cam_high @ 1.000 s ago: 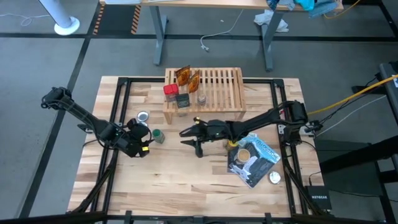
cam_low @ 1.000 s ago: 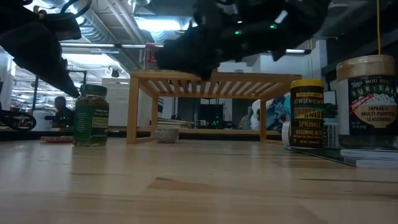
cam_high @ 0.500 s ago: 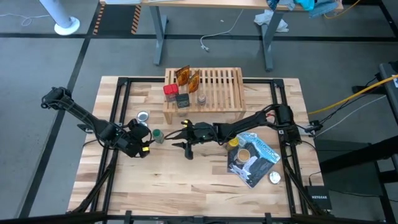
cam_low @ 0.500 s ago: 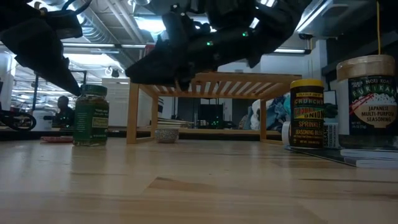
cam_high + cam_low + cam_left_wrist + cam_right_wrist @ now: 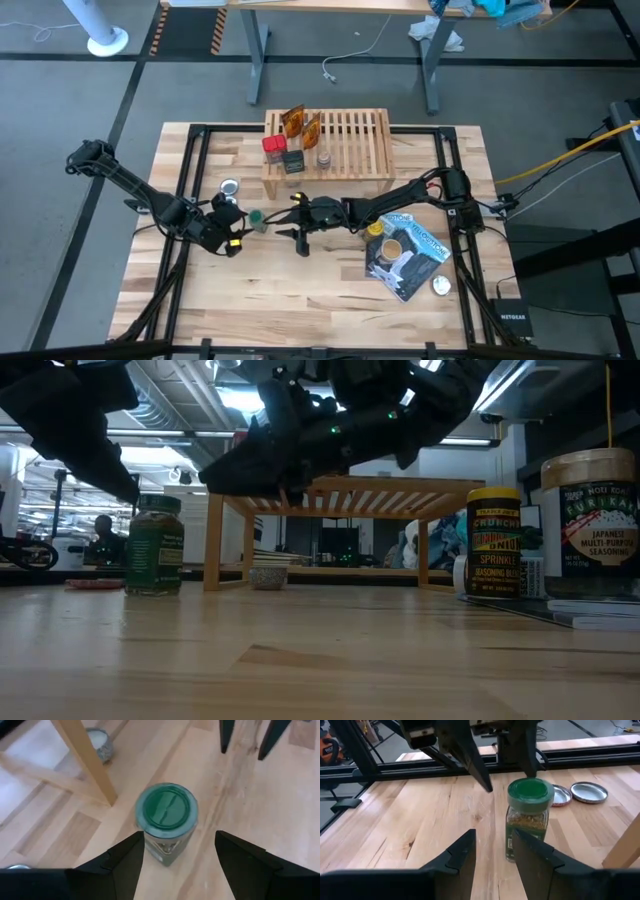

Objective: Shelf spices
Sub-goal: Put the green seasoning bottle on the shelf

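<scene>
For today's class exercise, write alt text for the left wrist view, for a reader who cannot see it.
A green-capped spice jar stands upright on the wooden table, just ahead of the left tool, whose two dark fingers are spread open on either side of it without touching. A leg of the shelf stands beside the jar.

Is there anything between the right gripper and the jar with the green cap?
No. In the right wrist view only bare table separates the right gripper from the green-capped jar.

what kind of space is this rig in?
Likely a robotics lab or workshop: butcher-block table in a black metal frame, exposed ceiling ducts and lights beyond, a person at a bench in the background.
</scene>
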